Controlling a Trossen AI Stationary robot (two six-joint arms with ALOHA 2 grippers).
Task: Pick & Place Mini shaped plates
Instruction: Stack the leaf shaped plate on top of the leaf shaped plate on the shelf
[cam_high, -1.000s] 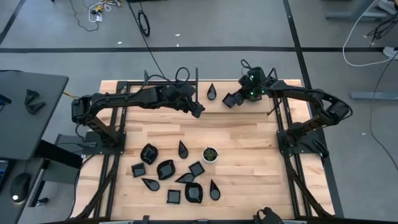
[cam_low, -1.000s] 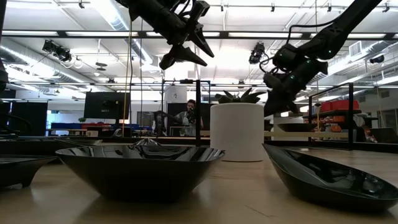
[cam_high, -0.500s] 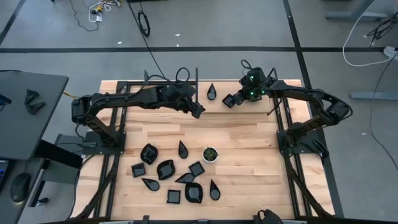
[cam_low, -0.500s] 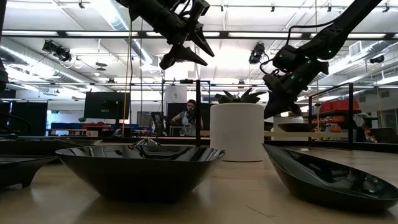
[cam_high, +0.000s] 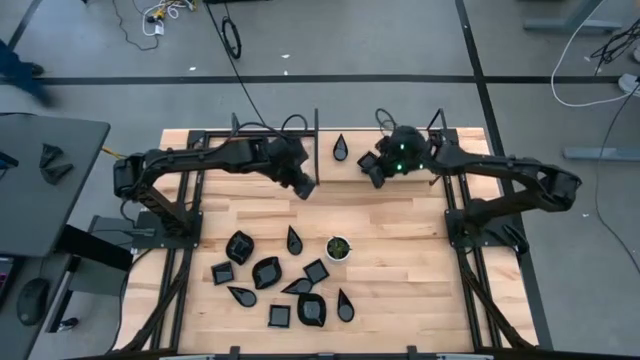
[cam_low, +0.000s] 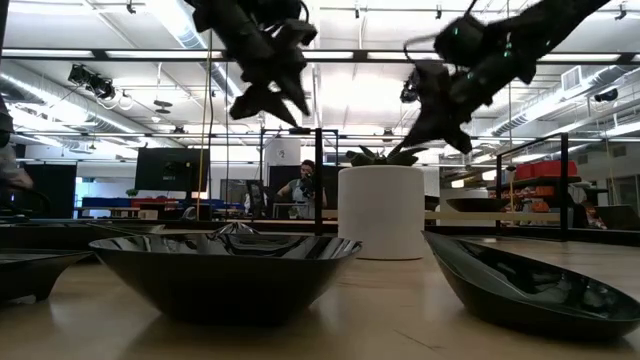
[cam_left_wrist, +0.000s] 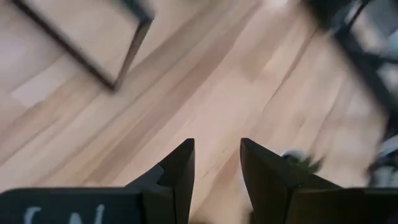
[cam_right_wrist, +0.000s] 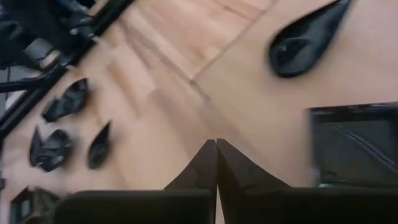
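two dark arms here, matte black from base to tip, each a run of chunky jointed segments with black cables looping off the upper links. the left gripper (cam_high: 304, 187) ends in two black tapered fingers (cam_left_wrist: 180, 177), flat-faced and wedge-shaped, rising from a black block that carries pale lettering, too cropped to read. the right gripper (cam_high: 368, 166) shows the same pointed black pair (cam_right_wrist: 205, 165), smooth and unmarked. just behind it the right wrist housing (cam_high: 402, 152) is a rounded black lump with small green lights glowing on it. both arms stand on black frame mounts.
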